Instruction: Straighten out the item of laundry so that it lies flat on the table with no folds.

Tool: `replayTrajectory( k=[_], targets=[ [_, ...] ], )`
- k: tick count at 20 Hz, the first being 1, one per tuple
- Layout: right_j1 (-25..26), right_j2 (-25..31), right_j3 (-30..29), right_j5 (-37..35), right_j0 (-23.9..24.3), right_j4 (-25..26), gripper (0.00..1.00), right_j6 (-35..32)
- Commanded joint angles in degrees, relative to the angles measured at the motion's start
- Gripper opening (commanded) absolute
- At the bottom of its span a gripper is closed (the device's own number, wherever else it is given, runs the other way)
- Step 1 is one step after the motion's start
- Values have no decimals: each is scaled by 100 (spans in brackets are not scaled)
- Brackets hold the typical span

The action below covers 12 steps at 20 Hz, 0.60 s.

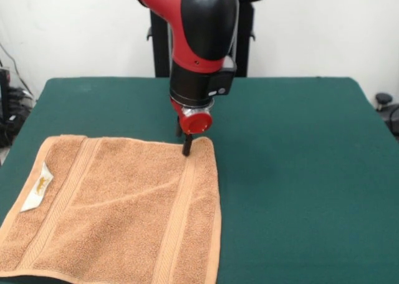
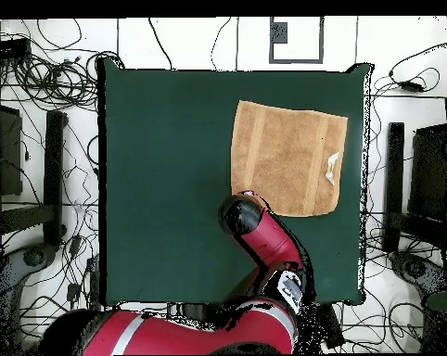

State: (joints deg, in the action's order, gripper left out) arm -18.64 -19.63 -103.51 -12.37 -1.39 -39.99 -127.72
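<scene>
The light-brown terry towel (image 1: 118,209) lies spread out on the dark green table (image 1: 299,159), at the front left of the front view. Its white tag (image 1: 38,185) lies near its left edge, and a faint diagonal crease crosses its middle. My gripper (image 1: 186,148) points straight down and its tip touches the towel's far edge near the far right corner. In the overhead view the towel (image 2: 287,158) shows as a rough square with its tag (image 2: 333,167) at the right. There the arm's wrist (image 2: 242,213) hides the gripper at the towel's lower left corner.
Wide bare green cloth (image 2: 162,167) lies beside the towel. Cables and stands (image 2: 42,83) surround the table on the floor. The pedestal (image 1: 162,47) stands behind the table's far edge.
</scene>
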Motion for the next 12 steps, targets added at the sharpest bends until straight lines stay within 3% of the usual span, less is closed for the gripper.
replayTrajectory(
  k=[1,12],
  targets=[
    [-35,407,288,-636,-238,-55,100,-1192],
    [7,165,484,-967,-482,-115,100,-1444]
  ],
)
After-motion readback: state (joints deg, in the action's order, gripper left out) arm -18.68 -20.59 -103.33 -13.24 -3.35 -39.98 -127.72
